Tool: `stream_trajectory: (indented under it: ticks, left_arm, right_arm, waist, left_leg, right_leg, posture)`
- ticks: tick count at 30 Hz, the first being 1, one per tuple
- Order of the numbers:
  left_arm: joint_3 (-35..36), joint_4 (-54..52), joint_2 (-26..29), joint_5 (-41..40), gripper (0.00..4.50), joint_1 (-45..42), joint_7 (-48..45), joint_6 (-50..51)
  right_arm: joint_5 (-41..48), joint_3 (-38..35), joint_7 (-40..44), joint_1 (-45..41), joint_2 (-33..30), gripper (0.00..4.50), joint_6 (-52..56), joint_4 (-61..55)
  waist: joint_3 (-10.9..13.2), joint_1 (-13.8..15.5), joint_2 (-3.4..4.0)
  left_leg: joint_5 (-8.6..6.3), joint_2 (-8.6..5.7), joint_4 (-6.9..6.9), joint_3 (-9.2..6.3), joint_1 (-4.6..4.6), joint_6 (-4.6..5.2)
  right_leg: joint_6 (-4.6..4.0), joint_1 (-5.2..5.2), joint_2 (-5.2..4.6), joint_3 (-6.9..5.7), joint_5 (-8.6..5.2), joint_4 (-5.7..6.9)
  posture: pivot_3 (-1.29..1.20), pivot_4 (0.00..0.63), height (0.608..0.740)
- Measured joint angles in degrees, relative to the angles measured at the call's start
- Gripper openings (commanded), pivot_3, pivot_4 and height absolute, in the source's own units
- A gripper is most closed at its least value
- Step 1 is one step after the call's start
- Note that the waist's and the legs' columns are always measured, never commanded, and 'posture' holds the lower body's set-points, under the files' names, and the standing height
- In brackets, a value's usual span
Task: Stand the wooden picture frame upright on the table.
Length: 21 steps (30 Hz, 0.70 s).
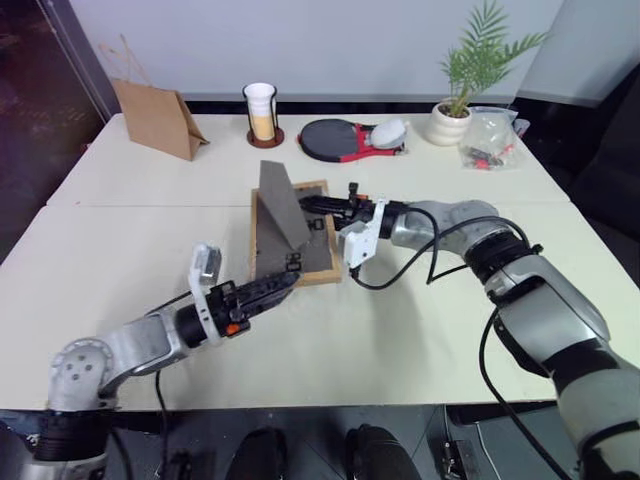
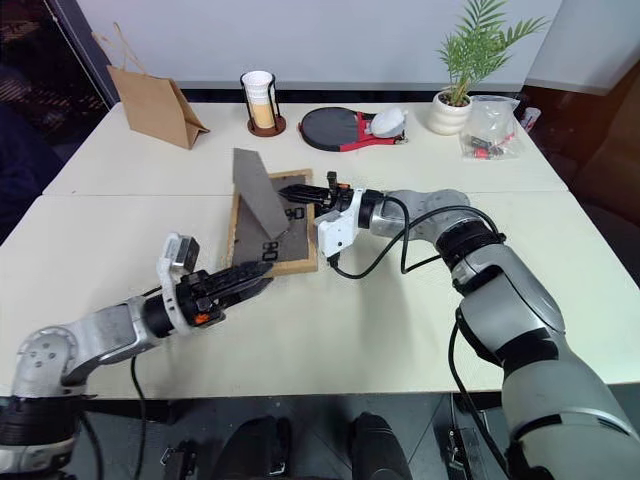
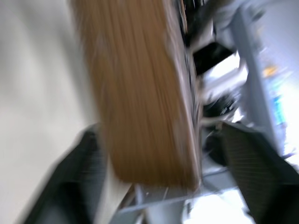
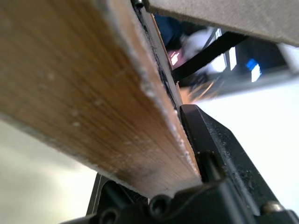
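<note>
The wooden picture frame [image 1: 312, 250] is held back-up above the table [image 1: 400, 330], its grey easel stand [image 1: 283, 205] swung up. From the right, my right gripper [image 1: 312, 207] is shut on the frame's far right edge. In the right wrist view the light wood edge [image 4: 84, 93] sits between the fingers, one black finger [image 4: 215, 140] pressed on the back. My left gripper [image 1: 272, 287] is at the frame's near corner and open. In the left wrist view its fingers [image 3: 252, 158] stand wide on either side of the wood edge [image 3: 140, 93].
Along the table's far side stand a brown paper bag [image 1: 155, 118], a cup in a holder [image 1: 261, 112], a black and red paddle [image 1: 335, 140], a potted plant [image 1: 455, 115] and a clear plastic bag [image 1: 490, 138].
</note>
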Motion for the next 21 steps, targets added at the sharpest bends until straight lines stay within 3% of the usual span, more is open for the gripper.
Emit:
stream_trajectory:
  ticks: [3,5,6,10,14,21]
  left_arm:
    - [3.83,-1.71,8.97,11.79,4.41,3.21,-13.22,-0.24]
    - [5.35,-2.9,15.15,20.41,4.41,4.75,-22.09,-2.65]
    - [5.93,-3.65,18.58,26.72,4.41,5.37,-27.87,-5.72]
    - [4.59,-3.05,21.39,39.97,4.41,3.55,-36.84,-12.72]
    - [2.05,-1.94,18.0,46.78,4.41,-0.69,-38.3,-15.94]
    - [1.09,-3.28,14.11,51.44,4.41,-1.85,-37.85,-16.48]
  right_arm:
    - [18.42,-5.2,19.93,3.7,2.2,1.12,2.37,1.75]
    - [32.57,-9.19,36.91,7.19,3.8,1.12,10.97,-0.44]
    - [43.63,-12.08,50.83,10.14,4.52,1.12,23.31,-5.35]
    - [62.49,-14.61,79.9,13.29,2.87,1.12,55.79,-15.9]
    - [65.57,-15.52,90.2,12.2,3.32,1.12,69.63,-15.56]
    - [62.17,-17.24,90.4,8.76,9.33,1.12,70.76,-2.53]
  waist:
    - [0.04,-0.73,-0.05]
    - [0.07,-1.1,-0.04]
    - [0.1,-1.07,0.0]
    - [0.32,-0.8,0.37]
    - [0.33,-0.92,0.38]
    - [0.33,-1.24,0.37]
  left_leg:
    - [-0.04,0.09,-0.02,-0.04,0.04,0.07]
    - [-0.05,0.16,-0.04,-0.17,0.1,0.09]
    - [-0.05,0.17,-0.06,-0.22,0.1,0.09]
    - [-0.09,0.09,-0.08,-0.23,0.12,0.15]
    - [-0.1,0.07,-0.1,-0.24,0.09,0.15]
    - [-0.09,0.07,-0.21,-0.08,-0.21,0.14]
  right_leg:
    - [-0.02,0.09,0.2,-0.05,0.0,-0.05]
    - [-0.02,0.24,0.2,-0.19,0.0,-0.07]
    - [-0.02,0.26,0.17,-0.25,0.0,-0.06]
    - [-0.04,0.25,-0.2,-0.45,-0.01,-0.04]
    - [-0.19,0.18,-0.27,-0.52,-0.08,-0.05]
    - [-0.06,-0.32,-0.27,-0.31,-0.01,0.08]
  posture:
    - [0.0,0.15,0.74]
    - [0.0,0.15,0.74]
    - [0.0,0.15,0.74]
    - [0.0,0.15,0.74]
    - [0.0,0.15,0.74]
    - [0.0,0.15,0.74]
